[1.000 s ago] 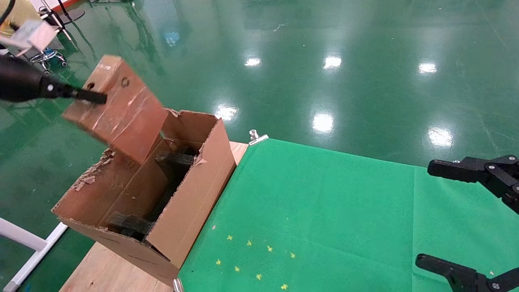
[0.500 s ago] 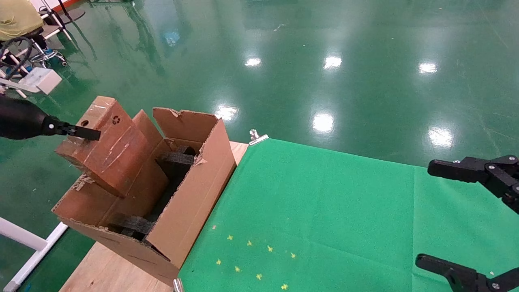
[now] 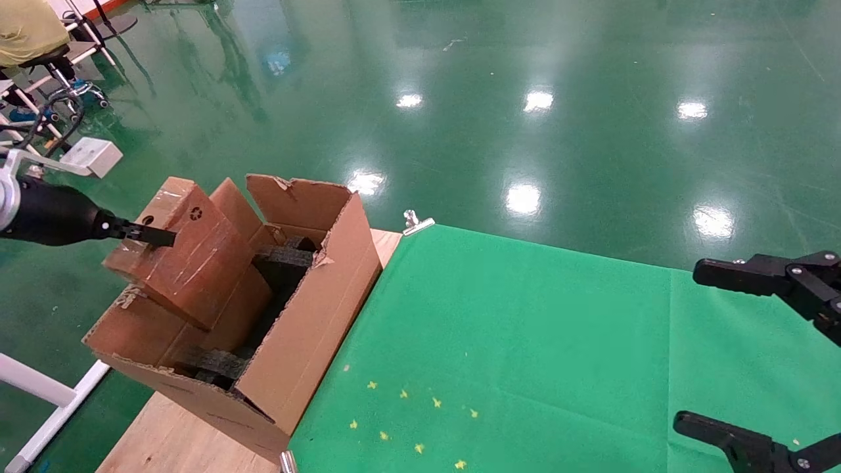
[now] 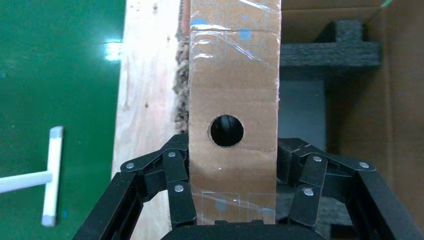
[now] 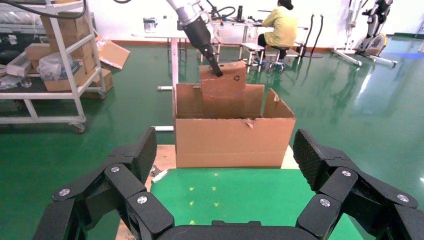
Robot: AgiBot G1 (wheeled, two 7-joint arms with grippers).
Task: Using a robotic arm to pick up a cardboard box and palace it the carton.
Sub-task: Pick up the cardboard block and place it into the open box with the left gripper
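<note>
Left tool (image 4: pixel 232 200) clamped on the cardboard box (image 3: pixel 187 253), tilted, lower end inside the carton (image 3: pixel 315 315) at 9 o'clock on the counter (image 3: pixel 171 437); right tool (image 3: pixel 736 355) apart, idle at 4 o'clock.

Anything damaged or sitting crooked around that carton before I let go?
Yes. The carton's left flap edge is torn and ragged. The cardboard box, held by the left end effector, is tilted and only partly in. The right end effector is idle over the green cloth.
</note>
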